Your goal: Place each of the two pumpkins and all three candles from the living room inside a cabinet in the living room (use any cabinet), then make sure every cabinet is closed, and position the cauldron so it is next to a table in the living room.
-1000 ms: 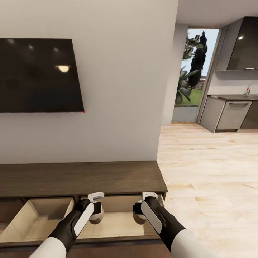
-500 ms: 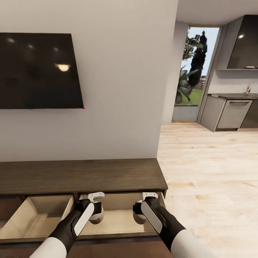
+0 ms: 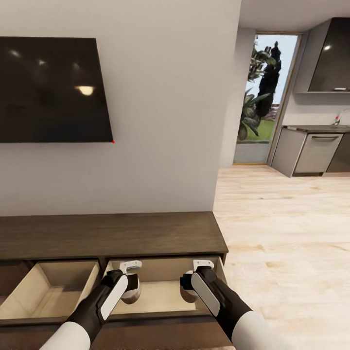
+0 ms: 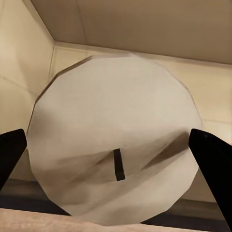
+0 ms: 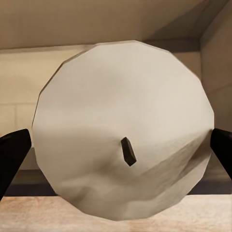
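So the big stuff first: plain wall with a dark TV (image 3: 51, 90) on it, kitchen off through the doorway at the right, and the long dark-brown cabinet (image 3: 112, 236) along the wall with two pale drawers pulled open right under the arms.

Both arms hang over the right-hand drawer (image 3: 163, 296). The left gripper (image 3: 130, 278) has a candle (image 4: 116, 145) clamped between its fingers (image 4: 12, 154), the dark tips pressing either side of the cream body, wick end facing the wrist camera. Same deal on the other side: the right gripper (image 3: 194, 278) has its fingers (image 5: 14, 157) pinched on a second candle (image 5: 125, 140). Both candles look to be above the drawer's inside, not resting on the floor of it as far as I can tell.

What could go wrong, I reckon: letting go from height could make those rounded stubs roll or bounce toward the drawer's front edge. Also the two grippers sit pretty close together, so opening both at once might knock one candle into the other. And if a candle ends up standing tall, it might catch when the drawer slides shut.
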